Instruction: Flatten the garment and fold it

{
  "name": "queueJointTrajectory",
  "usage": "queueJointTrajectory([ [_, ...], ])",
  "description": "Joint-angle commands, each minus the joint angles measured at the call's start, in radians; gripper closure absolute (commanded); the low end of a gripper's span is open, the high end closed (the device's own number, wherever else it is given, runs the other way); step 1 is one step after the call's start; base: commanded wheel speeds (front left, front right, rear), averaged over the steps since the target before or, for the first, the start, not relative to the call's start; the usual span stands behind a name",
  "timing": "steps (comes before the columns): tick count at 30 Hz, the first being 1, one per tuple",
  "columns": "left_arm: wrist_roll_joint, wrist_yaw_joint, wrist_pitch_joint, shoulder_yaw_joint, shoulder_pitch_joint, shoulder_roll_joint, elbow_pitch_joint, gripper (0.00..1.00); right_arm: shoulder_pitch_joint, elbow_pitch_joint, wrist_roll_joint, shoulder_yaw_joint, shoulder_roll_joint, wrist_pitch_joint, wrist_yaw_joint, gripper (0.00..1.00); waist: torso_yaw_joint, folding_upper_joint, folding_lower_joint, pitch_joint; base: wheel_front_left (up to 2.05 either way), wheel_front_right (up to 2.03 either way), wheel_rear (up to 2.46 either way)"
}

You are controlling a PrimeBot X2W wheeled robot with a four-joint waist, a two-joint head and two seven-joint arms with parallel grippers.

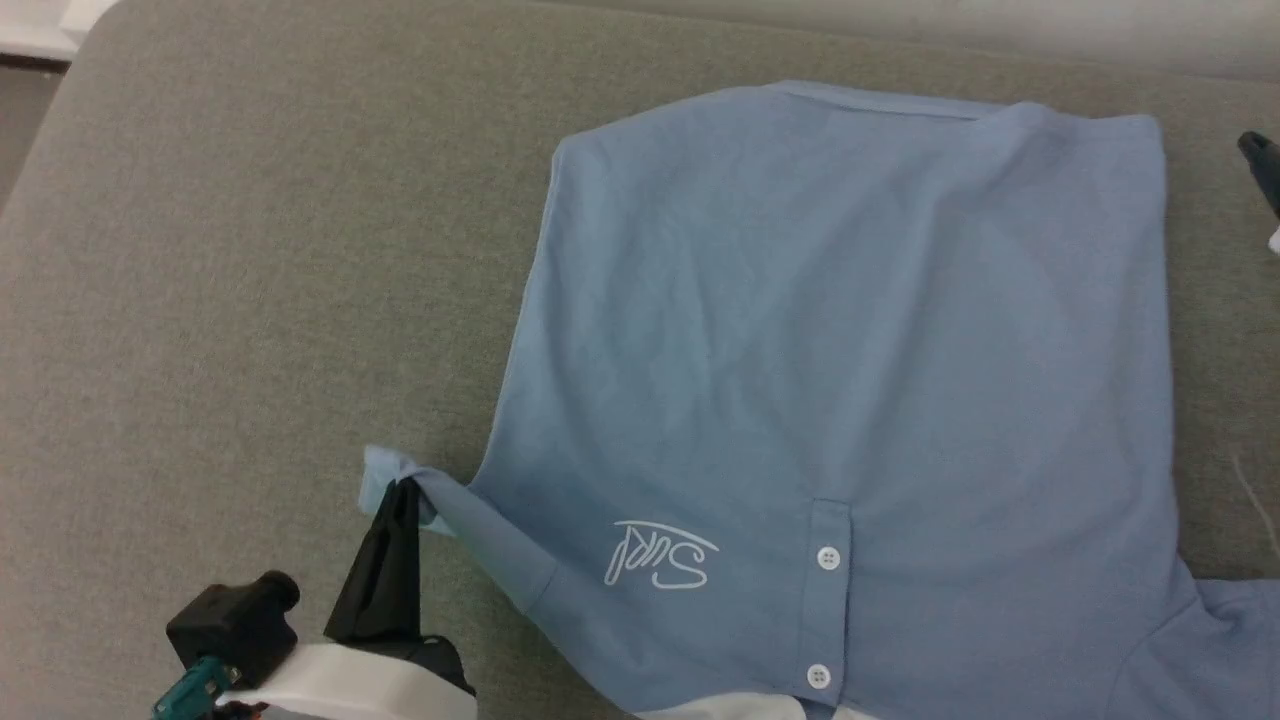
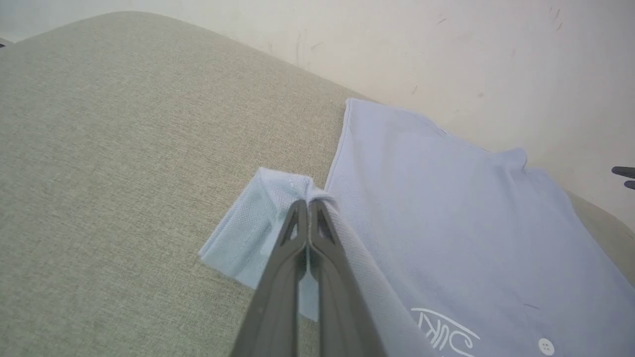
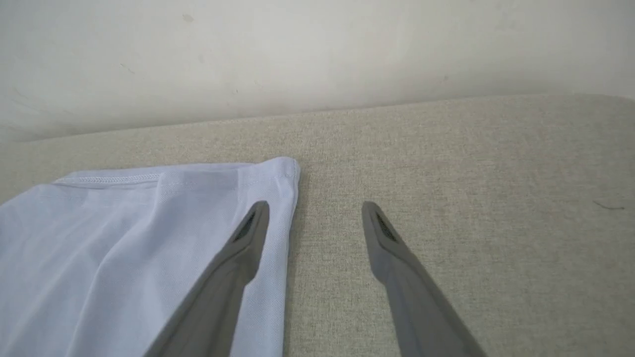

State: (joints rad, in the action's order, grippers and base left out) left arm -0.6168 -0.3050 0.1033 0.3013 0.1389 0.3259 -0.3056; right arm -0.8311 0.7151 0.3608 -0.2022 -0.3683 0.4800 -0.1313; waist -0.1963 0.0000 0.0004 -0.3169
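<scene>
Lying front-up: light blue polo shirt [image 1: 850, 330]. Left gripper [image 1: 405, 492], seven o'clock, clamps its sleeve [image 2: 248, 233], seemingly to spread it; right gripper [image 3: 315, 208], two o'clock, jaws apart.

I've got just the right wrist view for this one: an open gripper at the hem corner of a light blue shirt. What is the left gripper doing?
Observer: The left gripper is shut on the shirt's sleeve, which sticks out to the robot's left.
Operator: Which side of the shirt is up?
Observer: The front: a white script and two buttons show in the head view.
Operator: Which end is nearest the robot?
Observer: The collar end; a white strip of it sits at the head view's bottom edge.
</scene>
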Motion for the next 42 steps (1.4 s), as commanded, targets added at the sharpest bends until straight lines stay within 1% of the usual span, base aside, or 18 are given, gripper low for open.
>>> queueJointTrajectory([
  [1, 0.009, 0.010, 0.012, 0.008, -0.029, -0.010, -0.005, 1.00, -0.049, 0.035, 0.001, 0.013, -0.012, 0.050, 0.001, 0.00, -0.107, 0.0000, -0.0004, -0.114, 0.00, 0.00, 0.00],
  [4, 0.012, 0.023, 0.025, 0.024, -0.053, -0.025, -0.005, 1.00, -0.130, 0.094, -0.027, 0.032, -0.031, 0.148, 0.001, 0.00, -0.132, 0.0000, -0.0004, -0.149, 0.00, 0.00, 0.00],
  [8, 0.009, 0.047, 0.034, 0.046, -0.082, -0.039, 0.007, 1.00, -0.206, 0.138, -0.071, 0.047, -0.040, 0.215, 0.001, 0.00, -0.157, 0.0000, -0.0004, -0.191, 0.00, 0.00, 0.00],
  [12, 0.008, 0.061, 0.044, 0.057, -0.102, -0.048, 0.025, 1.00, -0.237, 0.199, -0.133, 0.046, -0.050, 0.276, 0.001, 0.00, -0.171, 0.0000, -0.0004, -0.210, 0.00, 0.00, 0.00],
  [15, 0.002, 0.068, 0.050, 0.063, -0.109, -0.056, 0.040, 1.00, -0.232, 0.254, -0.159, 0.022, -0.046, 0.335, 0.001, 0.00, -0.175, 0.0000, -0.0004, -0.211, 0.00, 0.00, 0.00],
  [16, -0.002, 0.071, 0.052, 0.065, -0.110, -0.059, 0.045, 1.00, -0.229, 0.272, -0.166, 0.015, -0.045, 0.359, 0.001, 0.55, -0.175, 0.0000, -0.0004, -0.208, 0.00, 0.00, 0.00],
  [17, -0.005, 0.073, 0.054, 0.065, -0.111, -0.061, 0.050, 1.00, -0.225, 0.286, -0.171, 0.007, -0.043, 0.379, 0.001, 0.87, -0.175, 0.0000, -0.0004, -0.204, 0.00, 0.00, 0.00],
  [18, -0.006, 0.074, 0.055, 0.065, -0.112, -0.062, 0.056, 1.00, -0.221, 0.296, -0.178, 0.004, -0.041, 0.392, 0.001, 1.00, -0.174, 0.0000, -0.0004, -0.198, 0.00, 0.00, 0.00],
  [20, -0.008, 0.072, 0.055, 0.065, -0.113, -0.062, 0.068, 1.00, -0.214, 0.304, -0.188, -0.001, -0.037, 0.404, 0.001, 1.00, -0.170, 0.0000, -0.0004, -0.183, 0.00, 0.00, 0.00],
  [23, -0.011, 0.068, 0.054, 0.061, -0.113, -0.063, 0.082, 1.00, -0.211, 0.277, -0.197, 0.020, -0.026, 0.371, 0.001, 1.00, -0.154, 0.0000, -0.0004, -0.148, 0.00, 0.00, 0.00],
  [27, -0.007, 0.056, 0.041, 0.054, -0.099, -0.045, 0.102, 1.00, -0.198, 0.201, -0.196, 0.108, -0.029, 0.294, 0.001, 1.00, -0.117, 0.0000, -0.0004, -0.068, 0.00, 0.00, 0.00],
  [29, -0.003, 0.043, 0.029, 0.047, -0.083, -0.029, 0.110, 1.00, -0.179, 0.148, -0.181, 0.169, -0.044, 0.259, 0.001, 1.00, -0.093, 0.0000, -0.0004, -0.021, 0.00, 0.00, 0.00],
  [33, -0.009, 0.018, 0.009, 0.025, -0.047, -0.004, 0.120, 1.00, -0.093, 0.008, -0.130, 0.294, -0.115, 0.207, 0.001, 1.00, -0.041, 0.0000, -0.0004, 0.079, 0.00, 0.00, 0.00],
  [35, -0.015, 0.006, 0.003, 0.012, -0.026, 0.004, 0.123, 1.00, -0.029, -0.080, -0.086, 0.340, -0.159, 0.207, 0.001, 1.00, -0.011, 0.0000, -0.0004, 0.117, 0.00, 0.00, 0.00],
  [36, -0.015, 0.006, 0.003, 0.012, -0.026, 0.004, 0.123, 1.00, -0.029, -0.080, -0.086, 0.340, -0.159, 0.207, 0.001, 1.00, -0.011, 0.0000, -0.0004, 0.117, 0.00, 0.00, 0.00],
  [38, -0.016, -0.005, -0.007, 0.003, -0.002, 0.019, 0.124, 1.00, 0.057, -0.181, -0.034, 0.365, -0.210, 0.218, 0.001, 1.00, 0.024, 0.0000, -0.0004, 0.159, 0.00, 0.00, 0.00],
  [39, -0.015, -0.011, -0.015, 0.000, 0.011, 0.030, 0.122, 1.00, 0.106, -0.237, -0.001, 0.357, -0.235, 0.227, 0.001, 1.00, 0.040, 0.0000, -0.0004, 0.173, 0.00, 0.00, 0.00],
  [42, -0.008, -0.039, -0.038, -0.016, 0.052, 0.059, 0.102, 1.00, 0.279, -0.412, 0.050, 0.282, -0.290, 0.268, 0.001, 1.00, 0.094, 0.0000, -0.0004, 0.208, 0.00, 0.00, 0.00],
])
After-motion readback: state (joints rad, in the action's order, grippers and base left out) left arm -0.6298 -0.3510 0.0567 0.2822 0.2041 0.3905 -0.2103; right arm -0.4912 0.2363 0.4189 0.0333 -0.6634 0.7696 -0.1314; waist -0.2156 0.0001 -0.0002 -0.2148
